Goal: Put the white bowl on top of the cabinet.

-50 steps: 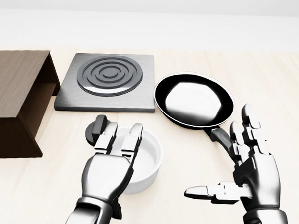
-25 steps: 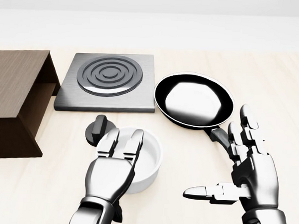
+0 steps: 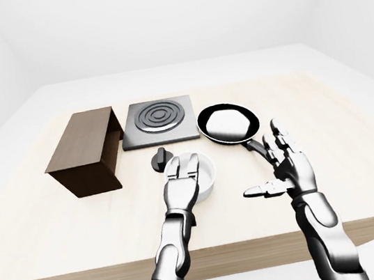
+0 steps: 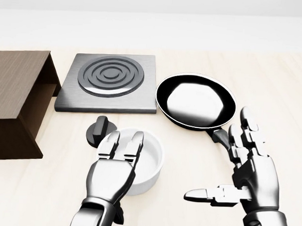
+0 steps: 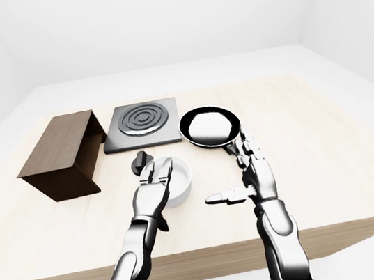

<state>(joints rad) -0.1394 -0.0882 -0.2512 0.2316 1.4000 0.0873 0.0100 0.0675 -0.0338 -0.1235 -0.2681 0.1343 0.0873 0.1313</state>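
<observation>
Since a second ago my left hand (image 4: 113, 164) has slid slightly toward the view's bottom, fingers extended flat over the shallow round white bowl's (image 4: 147, 165) near rim, not gripping. My right hand (image 4: 243, 172) hovers splayed, empty. Beyond stand a black knob (image 4: 97, 130), glossy black frying pan (image 4: 196, 101), grey square hob (image 4: 110, 81) and, left, the open-ended dark wooden cabinet (image 4: 16, 97).

walls: plain white | table (image 3: 353, 122): pale wood | light: even, soft
</observation>
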